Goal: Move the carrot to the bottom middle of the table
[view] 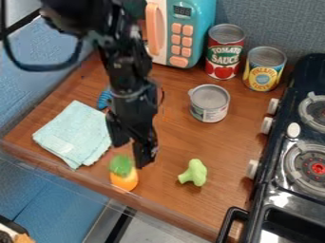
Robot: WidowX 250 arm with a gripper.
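Observation:
The black gripper (131, 151) hangs over the front left part of the wooden table, its two fingers apart. Right by its fingertips, on the side toward the table's front edge, is the carrot (125, 179), a short orange piece with a bushy green top. The green top lies close to the fingers, and I cannot tell whether they touch it. The wooden table (168, 178) runs down to a front edge just below the carrot.
A light green broccoli (194, 172) lies right of the carrot. On the left is a folded pale cloth (76, 135), with a blue object (105, 98) behind it. Farther back stand a grey-topped can (209, 103), two taller cans and a toy microwave (187, 35). A stove (289, 175) borders the right.

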